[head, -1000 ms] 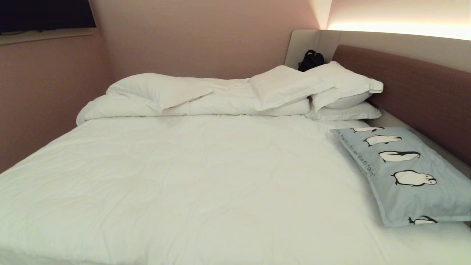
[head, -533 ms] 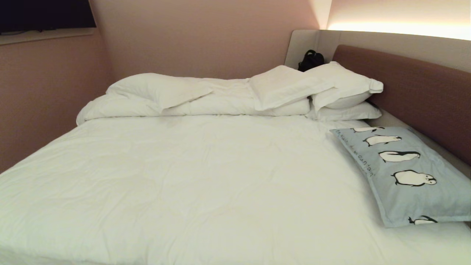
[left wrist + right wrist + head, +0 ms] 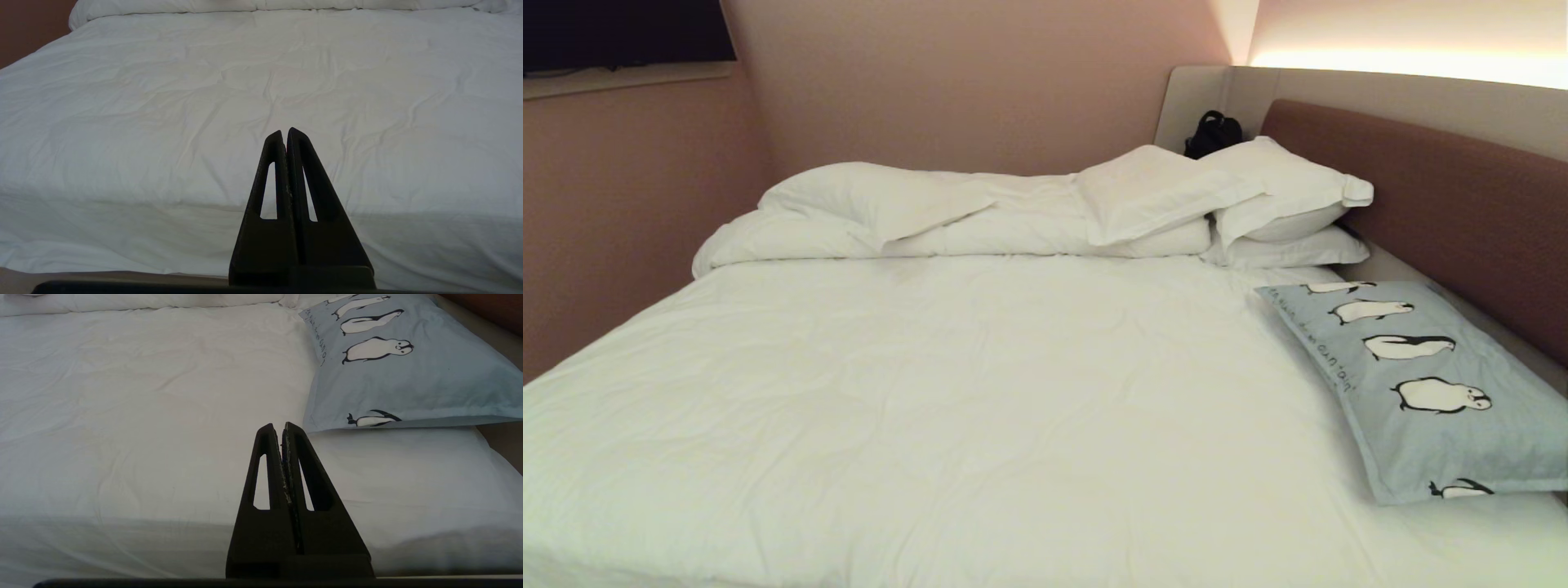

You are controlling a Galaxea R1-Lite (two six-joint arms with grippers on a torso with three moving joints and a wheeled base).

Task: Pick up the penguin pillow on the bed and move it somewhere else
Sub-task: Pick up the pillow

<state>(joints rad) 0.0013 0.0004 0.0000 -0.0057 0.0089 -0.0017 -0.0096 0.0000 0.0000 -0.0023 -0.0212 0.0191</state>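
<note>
The penguin pillow [image 3: 1421, 384], light blue-grey with a row of black-and-white penguins and dark script, lies flat on the bed [image 3: 980, 408] at its right side beside the brown headboard [image 3: 1445, 204]. Neither arm shows in the head view. My right gripper [image 3: 282, 426] is shut and empty, held short of the bed's near edge, with the penguin pillow [image 3: 400, 363] farther on and off to one side. My left gripper [image 3: 284, 132] is also shut and empty, facing the bare white sheet [image 3: 204, 102].
A rumpled white duvet [image 3: 947, 216] and plain white pillows [image 3: 1258, 200] are heaped along the far side of the bed. A black bag [image 3: 1213, 133] sits in the far corner behind them. Pink walls close the left and back.
</note>
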